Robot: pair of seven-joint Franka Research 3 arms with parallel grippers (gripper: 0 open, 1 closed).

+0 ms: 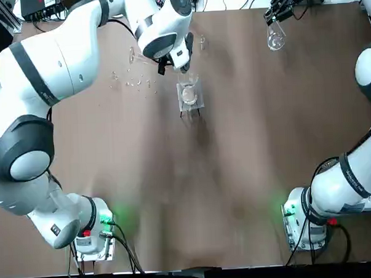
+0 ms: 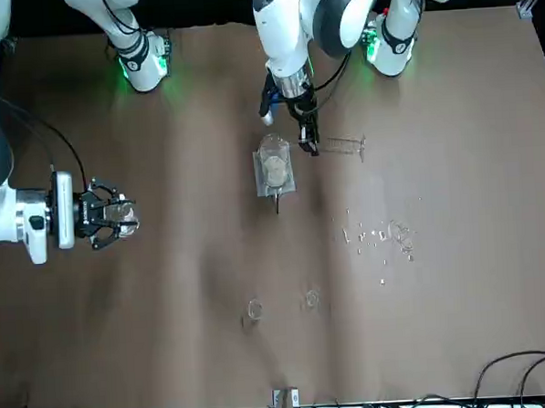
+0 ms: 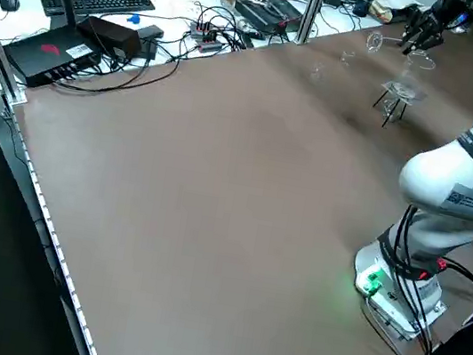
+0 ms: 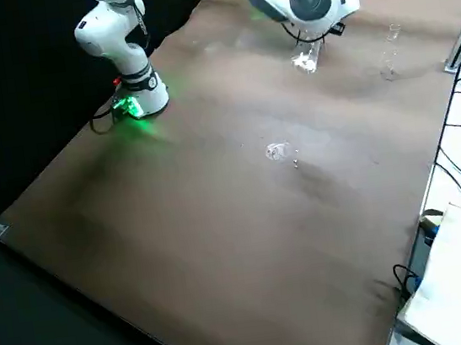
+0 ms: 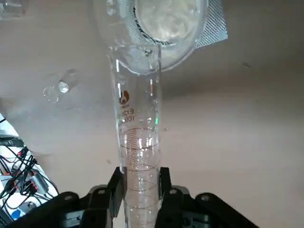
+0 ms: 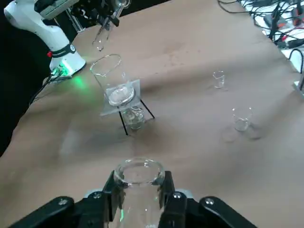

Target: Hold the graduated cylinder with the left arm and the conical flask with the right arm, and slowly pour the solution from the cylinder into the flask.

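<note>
My left gripper (image 1: 181, 64) (image 2: 308, 145) is at the far middle of the table, just behind the clear stand. It is shut on the graduated cylinder (image 5: 137, 133), a slim clear tube with red marks. The tube's free end (image 2: 343, 146) sticks out toward my left. In the left wrist view it lines up with a beaker on the stand. My right gripper (image 1: 277, 12) (image 2: 109, 217) hovers at the far right of the table, shut on the neck of the conical flask (image 1: 275, 39) (image 6: 138, 173), well apart from the cylinder.
The clear square stand (image 2: 275, 167) with a white disc carries an upright beaker (image 6: 107, 71). Scattered glass specks (image 2: 379, 235) lie to my left of it. Two small glass vials (image 2: 253, 310) (image 2: 311, 299) stand near the far edge. Cables and electronics (image 3: 107, 31) sit past the table's edge.
</note>
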